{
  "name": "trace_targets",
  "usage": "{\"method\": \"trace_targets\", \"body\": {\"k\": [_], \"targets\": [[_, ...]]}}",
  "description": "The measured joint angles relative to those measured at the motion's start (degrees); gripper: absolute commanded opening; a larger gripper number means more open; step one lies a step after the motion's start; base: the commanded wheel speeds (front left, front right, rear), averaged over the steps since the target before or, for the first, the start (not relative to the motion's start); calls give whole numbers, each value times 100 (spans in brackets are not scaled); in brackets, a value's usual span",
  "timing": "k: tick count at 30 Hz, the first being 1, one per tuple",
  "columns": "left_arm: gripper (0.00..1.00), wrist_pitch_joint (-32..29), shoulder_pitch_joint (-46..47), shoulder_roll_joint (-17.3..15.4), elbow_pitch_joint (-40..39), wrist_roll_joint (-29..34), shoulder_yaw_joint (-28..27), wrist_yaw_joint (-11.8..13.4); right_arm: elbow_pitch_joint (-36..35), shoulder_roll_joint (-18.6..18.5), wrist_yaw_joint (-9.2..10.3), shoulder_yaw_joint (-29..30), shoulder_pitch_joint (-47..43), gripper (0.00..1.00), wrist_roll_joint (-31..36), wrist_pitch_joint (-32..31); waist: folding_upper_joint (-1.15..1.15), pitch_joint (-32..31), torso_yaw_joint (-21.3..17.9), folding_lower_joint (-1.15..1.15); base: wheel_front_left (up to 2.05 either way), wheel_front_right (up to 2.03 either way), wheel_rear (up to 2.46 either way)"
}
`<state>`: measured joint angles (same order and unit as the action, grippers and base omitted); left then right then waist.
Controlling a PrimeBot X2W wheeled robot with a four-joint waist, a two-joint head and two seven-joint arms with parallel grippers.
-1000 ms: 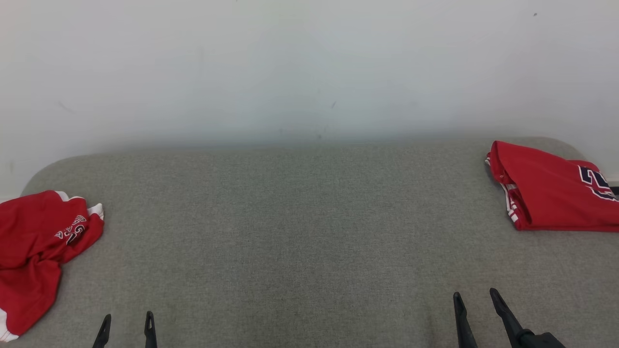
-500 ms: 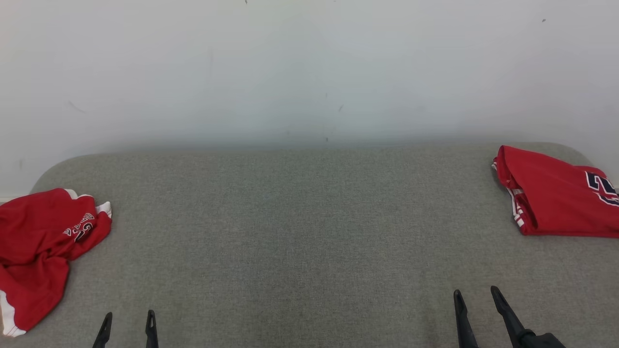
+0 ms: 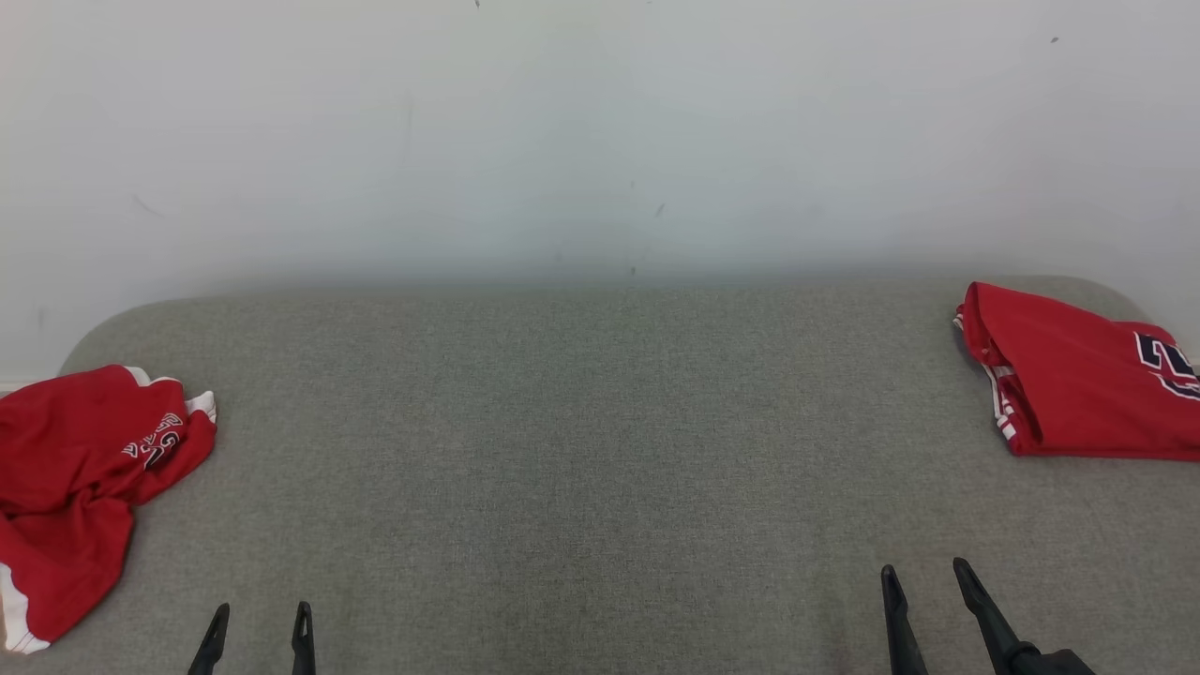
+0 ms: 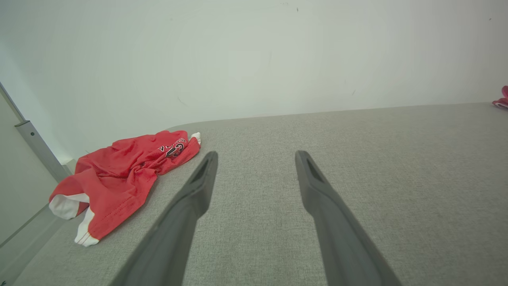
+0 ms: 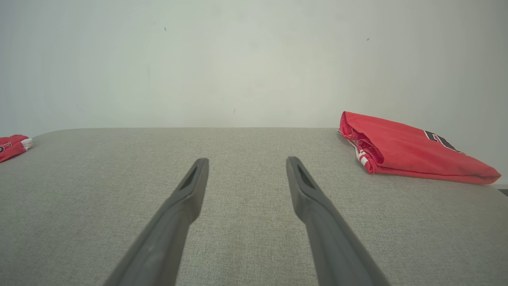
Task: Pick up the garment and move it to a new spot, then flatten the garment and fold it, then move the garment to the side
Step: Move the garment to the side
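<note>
At the left edge of the grey upholstered surface (image 3: pixel 600 422) lies the crumpled red garment (image 3: pixel 75 469), bunched into a loose heap with white trim showing and dark lettering on a turned-up fold. In the left wrist view the crumpled red garment (image 4: pixel 127 174) sits ahead and to the left of the fingers, well apart from them. Nothing touches it, so the first step, the pick-up, is by my reading not yet begun.

Nearest to it is the left gripper (image 3: pixel 261 614), low at the bottom edge of the head view, its two dark fingers spread and holding nothing. The left wrist view confirms this for the left gripper (image 4: pixel 257 157): a wide gap with only grey cloth between the fingers.

The right gripper (image 3: pixel 922 572) is likewise released and empty, as the right wrist view of the right gripper (image 5: pixel 247 161) shows.

Far to the right, against the pale wall (image 3: pixel 600 141), rests a folded red jersey (image 3: pixel 1078 394) with a dark number, neat and apparently finished with.

Against the picture of half a second ago, both garments lie exactly where they were. Only the left gripper has moved, its fingertips edging slightly to the right in the head view, and the right gripper sits barely lower. The larger shift in the second-old picture carries the whole scene with it, so that is the camera settling, not the cloth moving. I take this as the arms only now starting to stir, with the reach toward the heap still to come.
</note>
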<state>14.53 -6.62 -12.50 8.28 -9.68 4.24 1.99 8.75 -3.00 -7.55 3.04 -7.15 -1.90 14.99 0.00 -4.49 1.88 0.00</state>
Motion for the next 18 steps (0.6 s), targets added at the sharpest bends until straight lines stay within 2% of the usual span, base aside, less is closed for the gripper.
{"method": "trace_targets", "body": {"k": [18], "targets": [[100,-3,5,-76,18,-84,45,38,15,2,0,25,-15,100,-10,1,0,72,-18,1,0,0,0]]}}
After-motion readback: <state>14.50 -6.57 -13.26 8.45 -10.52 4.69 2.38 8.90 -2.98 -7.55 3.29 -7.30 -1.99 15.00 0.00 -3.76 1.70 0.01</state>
